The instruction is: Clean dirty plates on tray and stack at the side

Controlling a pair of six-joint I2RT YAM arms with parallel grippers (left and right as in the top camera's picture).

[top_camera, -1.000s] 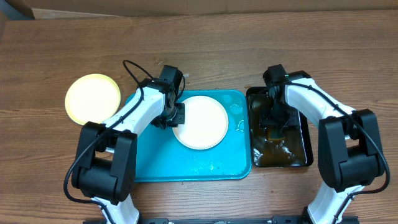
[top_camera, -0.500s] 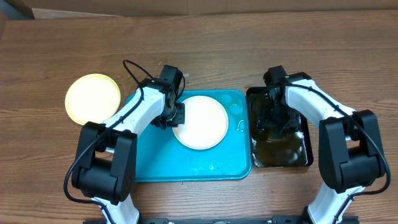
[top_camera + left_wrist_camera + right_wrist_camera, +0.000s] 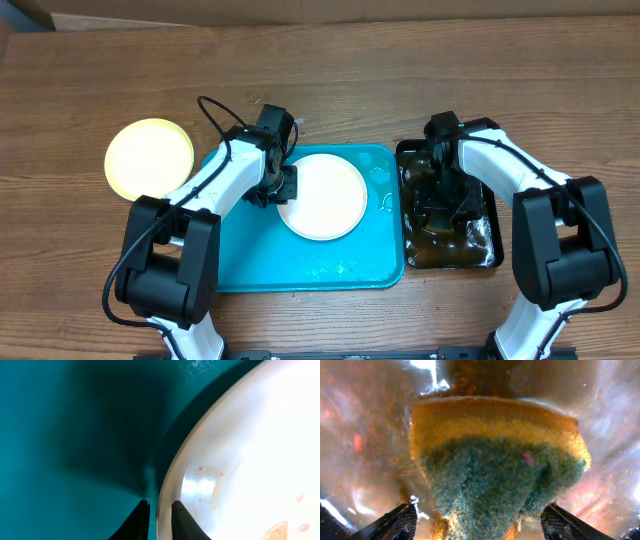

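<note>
Two grippers: left gripper (image 3: 160, 507) apparently pinches white plate (image 3: 250, 450) rim; right gripper (image 3: 481, 508) gapes astride sponge (image 3: 495, 460).

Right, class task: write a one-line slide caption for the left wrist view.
Left hand pinching the rim of a round white plate with orange-red specks, on the turquoise plastic tray.

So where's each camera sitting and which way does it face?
Overhead: above the table, looking straight down; both arms show.
Left wrist: on the left arm, facing down; left hand grips the white plate's rim.
Right wrist: on the right arm, facing the sponge between right hand's fingers.
Shared: white plate and blue tray, overhead and left wrist.
</note>
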